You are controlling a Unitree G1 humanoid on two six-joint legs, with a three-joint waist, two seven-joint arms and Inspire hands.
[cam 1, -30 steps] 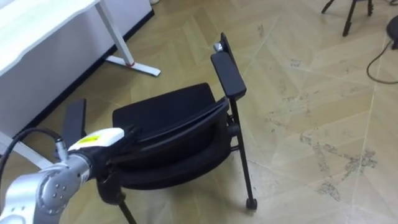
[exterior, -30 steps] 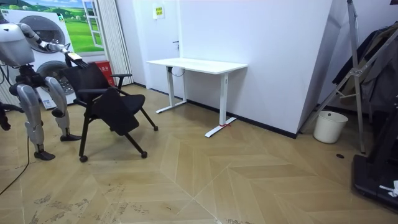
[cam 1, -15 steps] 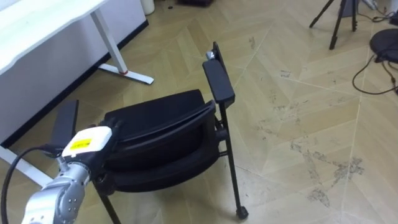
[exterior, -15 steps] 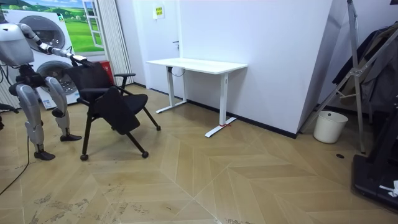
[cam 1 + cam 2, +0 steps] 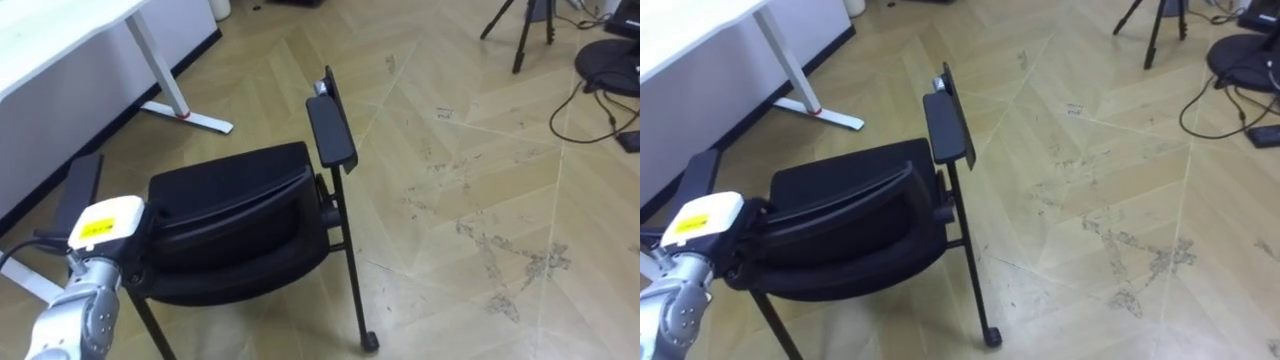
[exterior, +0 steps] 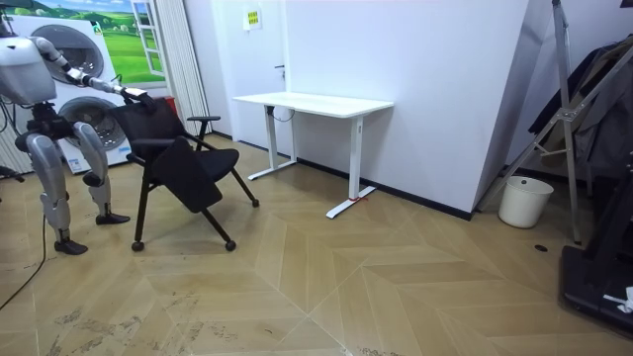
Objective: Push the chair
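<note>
left hand point(image 5: 103, 224) lower left, up against the backrest top of chair point(image 5: 235, 195); I can't tell if fingers grip | chair centre-left, on its wheels, short of desk point(image 5: 45, 30) upper left | I judge contact sits there to roll it ahead

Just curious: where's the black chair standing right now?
In the room view's left, the black chair stands just before the robot, left of the white desk.
</note>
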